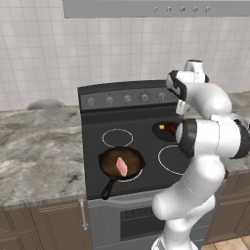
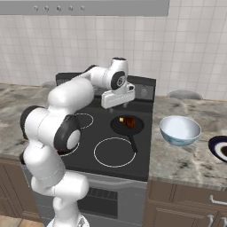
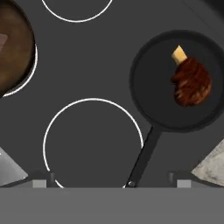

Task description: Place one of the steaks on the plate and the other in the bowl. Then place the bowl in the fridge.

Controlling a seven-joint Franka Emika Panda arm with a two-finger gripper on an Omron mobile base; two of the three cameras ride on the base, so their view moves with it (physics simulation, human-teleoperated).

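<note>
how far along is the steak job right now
Done: nothing. The pink steak lies in the front-left pan; the dark steak lies in the other skillet. In hand: the open, empty tool hovers over the stove. Left: both steaks, into the empty bowl and onto the plate, then the bowl goes to the fridge.

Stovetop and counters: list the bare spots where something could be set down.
Free: the front-right burner ring; the left counter beside the stove. Crowded: the brown skillet, the black skillet, and the right counter near the bowl and plate.
</note>
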